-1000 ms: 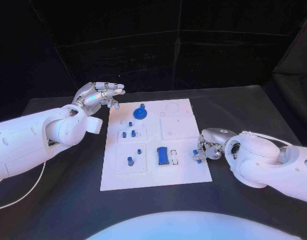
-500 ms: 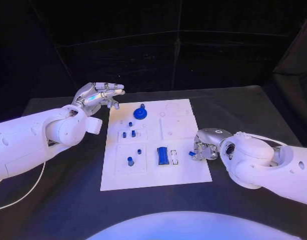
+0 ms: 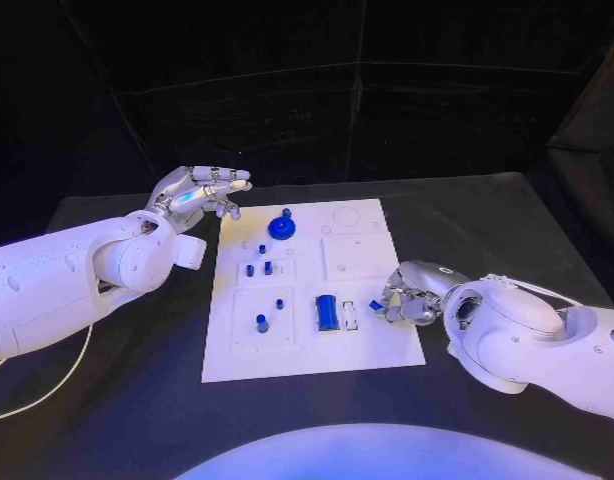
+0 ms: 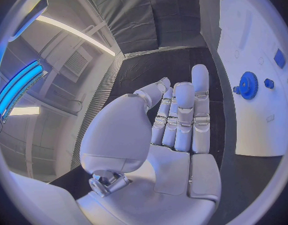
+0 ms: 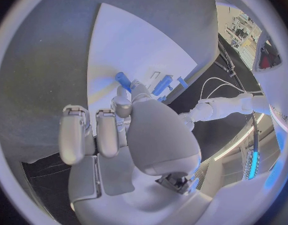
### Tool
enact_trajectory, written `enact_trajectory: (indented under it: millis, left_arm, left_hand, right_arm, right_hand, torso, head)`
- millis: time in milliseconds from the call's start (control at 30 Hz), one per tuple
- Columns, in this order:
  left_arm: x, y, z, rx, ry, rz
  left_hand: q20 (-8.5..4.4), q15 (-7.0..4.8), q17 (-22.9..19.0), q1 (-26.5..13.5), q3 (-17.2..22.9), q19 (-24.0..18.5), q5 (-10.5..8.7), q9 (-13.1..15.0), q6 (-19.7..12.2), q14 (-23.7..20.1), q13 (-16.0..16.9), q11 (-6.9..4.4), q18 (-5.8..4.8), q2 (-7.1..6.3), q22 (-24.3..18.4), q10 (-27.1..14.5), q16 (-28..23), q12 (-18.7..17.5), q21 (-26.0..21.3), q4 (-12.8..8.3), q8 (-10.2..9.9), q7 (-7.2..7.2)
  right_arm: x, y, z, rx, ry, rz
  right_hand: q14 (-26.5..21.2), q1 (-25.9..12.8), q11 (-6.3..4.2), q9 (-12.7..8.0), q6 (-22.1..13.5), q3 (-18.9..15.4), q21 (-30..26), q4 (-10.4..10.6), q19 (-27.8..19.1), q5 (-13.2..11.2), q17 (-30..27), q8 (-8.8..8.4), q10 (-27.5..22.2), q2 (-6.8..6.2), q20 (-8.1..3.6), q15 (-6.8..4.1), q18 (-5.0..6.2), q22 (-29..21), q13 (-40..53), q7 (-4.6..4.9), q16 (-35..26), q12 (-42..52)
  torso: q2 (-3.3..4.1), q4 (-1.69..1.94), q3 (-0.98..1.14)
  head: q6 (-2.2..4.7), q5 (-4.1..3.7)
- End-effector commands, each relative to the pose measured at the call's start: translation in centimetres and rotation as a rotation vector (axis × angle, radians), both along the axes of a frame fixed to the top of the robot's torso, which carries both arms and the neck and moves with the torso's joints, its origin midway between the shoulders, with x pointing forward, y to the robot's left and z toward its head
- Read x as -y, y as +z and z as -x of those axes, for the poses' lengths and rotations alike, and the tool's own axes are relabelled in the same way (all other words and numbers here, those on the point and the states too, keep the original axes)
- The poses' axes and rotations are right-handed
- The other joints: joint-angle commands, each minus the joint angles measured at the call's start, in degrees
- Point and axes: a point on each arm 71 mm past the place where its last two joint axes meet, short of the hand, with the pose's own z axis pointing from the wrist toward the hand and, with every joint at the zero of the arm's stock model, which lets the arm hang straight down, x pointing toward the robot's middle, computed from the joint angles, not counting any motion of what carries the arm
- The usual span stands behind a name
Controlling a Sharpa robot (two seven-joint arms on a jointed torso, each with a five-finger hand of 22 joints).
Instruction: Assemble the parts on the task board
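The white task board (image 3: 314, 290) lies flat in the middle of the black counter (image 3: 509, 230). On it stand a blue gear (image 3: 281, 226) at the far end, several small blue pegs (image 3: 260, 268) down its left side and a larger blue block (image 3: 327, 312) near the middle. At the board's right edge the right hand (image 3: 411, 298) pinches a small blue part (image 3: 375, 305) between its fingers (image 5: 122, 105), just above the board. The left hand (image 3: 196, 191) hovers off the board's far left corner, fingers (image 4: 181, 115) held together, loosely curled, holding nothing.

no text, label or number is legible anywhere on the things here.
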Motion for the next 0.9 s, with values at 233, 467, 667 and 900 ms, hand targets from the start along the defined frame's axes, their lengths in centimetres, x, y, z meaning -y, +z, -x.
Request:
enact_trajectory:
  millis: [233,467,667,900]
  left_arm:
    - [0.1,0.1,0.0,0.001,-0.011,0.01]
    - [0.1,0.1,0.1,0.001,-0.012,0.01]
    - [0.2,0.1,0.1,0.001,-0.013,0.011]
    - [0.2,0.1,0.1,0.0,-0.013,0.01]
  left_hand:
    - [0.09,0.02,-0.06,0.16,-0.31,-0.38,0.26,-0.09,-0.36,-0.55,-0.1,0.11,0.77,0.17,-0.06,-0.29,-0.09,0.28,-0.36,-0.01,0.31,0.02]
    - [0.09,0.02,-0.06,0.16,-0.31,-0.38,0.26,-0.09,-0.36,-0.55,-0.1,0.11,0.77,0.17,-0.06,-0.29,-0.09,0.28,-0.36,-0.01,0.31,0.02]
    - [0.09,0.02,-0.11,0.21,-0.32,-0.38,0.27,-0.09,-0.4,-0.59,-0.1,0.11,0.77,0.19,-0.08,-0.35,-0.07,0.34,-0.39,-0.06,0.34,0.03]
    - [0.1,0.03,-0.11,0.12,-0.38,-0.38,0.25,-0.1,-0.45,-0.59,-0.11,0.14,0.77,0.16,-0.09,-0.4,-0.04,0.36,-0.4,-0.02,0.33,0.06]
  right_arm:
    - [-1.2,0.2,0.0,-0.028,-0.047,-0.134]
    - [-2.0,-0.2,-0.1,-0.06,-0.034,-0.136]
    - [-2.4,-0.7,-0.4,-0.093,-0.027,-0.111]
    - [-2.7,-1.0,-0.8,-0.096,-0.03,-0.089]
  right_hand:
    - [3.06,-1.43,0.07,0.19,0.71,1.18,0.26,1.24,0.39,1.55,0.28,-0.28,0.45,-1.78,-0.11,-0.3,-0.51,8.13,0.5,0.07,-0.01,0.53]
    - [3.13,-3.15,0.05,0.53,1.27,1.73,0.45,2.79,0.59,4.66,0.61,-0.37,0.92,-3.16,-0.12,-0.3,-0.58,8.38,1.11,0.02,0.15,1.13]
    - [3.21,-5.69,-0.19,1.1,2.46,1.23,0.64,4.08,0.79,5.86,0.99,0.13,1.47,-3.39,-0.2,-0.45,-0.64,8.62,1.71,-0.38,0.35,1.79]
    - [3.26,-7.32,-0.48,1.68,3.32,0.72,0.83,4.15,1.0,6.64,1.27,0.62,1.83,-3.2,-0.4,-0.69,-0.71,8.87,2.07,-0.75,0.5,2.14]
  torso:
    - [0.13,-0.02,-0.01]
    - [0.06,-0.03,-0.01]
    - [0.03,0.03,-0.03]
    - [0.06,-0.11,0.02]
  head:
    - [-0.05,0.19]
    - [-0.26,0.35]
    - [-0.3,0.35]
    - [-0.34,0.48]
